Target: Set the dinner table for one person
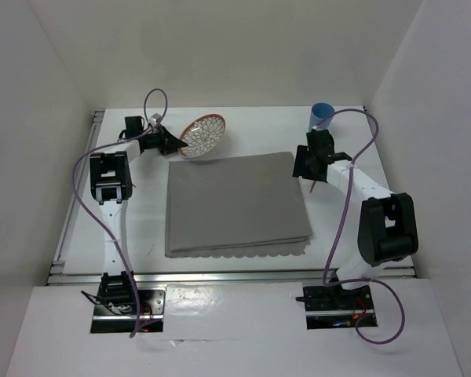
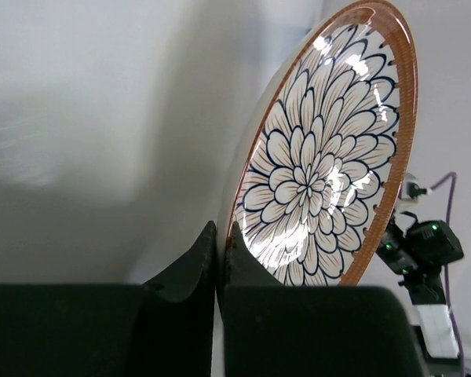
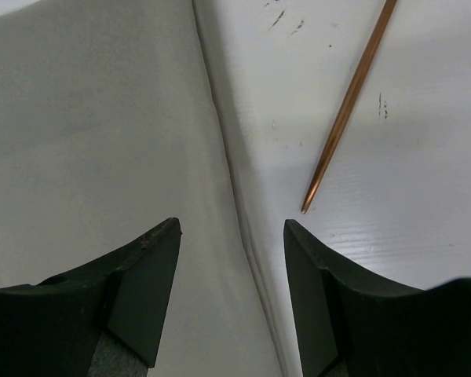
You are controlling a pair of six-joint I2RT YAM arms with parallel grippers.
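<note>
Broadly, the white surface (image 1: 243, 129) filled the floor of the booth, stretching from the arm bases to the back wall, with rails along its edges. On its middle lay the grey mat (image 1: 235, 204), flat, its scalloped edge toward the bases.

The plate (image 1: 203, 134) was off the mat, just beyond its far-left corner. It stood tilted steeply on edge, with its flower-patterned face turned toward the mat and the right arm. The left hand (image 1: 180, 142) had its fingers together on the plate's lower rim, clamped on it. In the left wrist view the rim ran down into the narrow slit between them (image 2: 222, 236). So the mat's centre lay to the right of this hand and nearer the bases, and the left arm was much the closer one to the plate. Setting it down would probably call for a swing that way while tipping the plate flat, face up.

The right hand (image 3: 231, 228) hovered with its fingers apart and nothing between them. It was over the mat's right edge, with a thin copper stick (image 3: 347, 106) lying on the surface just to its right, its long axis running away from the hand.

A blue cup (image 1: 323, 115) stood at the far right; what it held could not be told. The plate carried nothing.
</note>
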